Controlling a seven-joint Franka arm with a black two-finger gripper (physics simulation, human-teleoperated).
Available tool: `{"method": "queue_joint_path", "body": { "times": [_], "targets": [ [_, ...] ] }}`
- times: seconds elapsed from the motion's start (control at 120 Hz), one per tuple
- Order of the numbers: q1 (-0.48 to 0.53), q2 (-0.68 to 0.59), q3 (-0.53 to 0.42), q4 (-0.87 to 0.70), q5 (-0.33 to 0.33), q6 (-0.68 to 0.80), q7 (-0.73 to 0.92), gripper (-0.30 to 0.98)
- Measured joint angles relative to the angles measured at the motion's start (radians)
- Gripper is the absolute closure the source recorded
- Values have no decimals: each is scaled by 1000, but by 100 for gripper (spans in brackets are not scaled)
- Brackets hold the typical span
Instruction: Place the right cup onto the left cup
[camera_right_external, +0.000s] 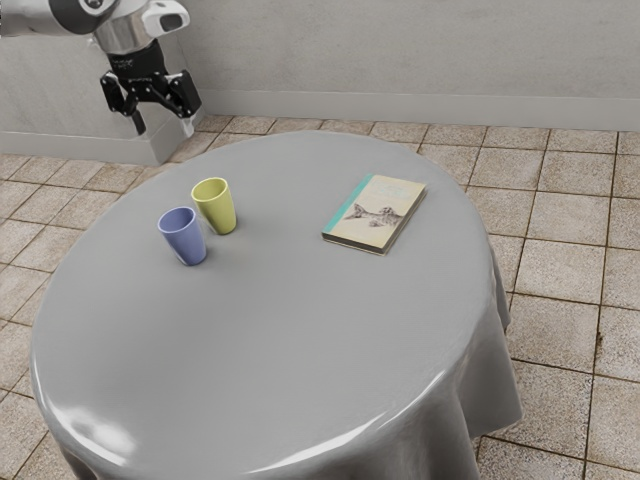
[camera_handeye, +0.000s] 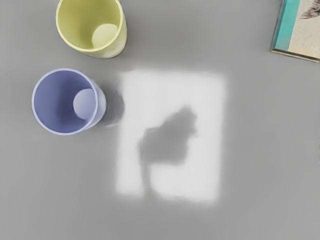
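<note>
In the wrist view we lose part of the yellow cup (camera_handeye: 93, 26) and most of the book (camera_handeye: 300, 32) past the edges. In the exterior view the arm (camera_right_external: 45, 18) and the cloth's near drape (camera_right_external: 450, 440) are cropped, the cups' inner bottoms are hidden from us, and the cover's faint lettering is too small to read.

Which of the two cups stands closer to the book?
The yellow cup. The other, the blue cup, stands farther from the book.
</note>
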Motion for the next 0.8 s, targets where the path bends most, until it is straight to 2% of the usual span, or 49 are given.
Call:
{"method": "queue_joint_path", "body": {
  "times": [0.133,0.217,0.508,0.8],
  "targets": [
    [24,32,3,2,5,46,31,2],
    [39,114,8,9,3,95,47,2],
    [79,307,11,24,-69,268,61,2],
    [88,407,31,53,-112,389,35,2]
  ]
}}
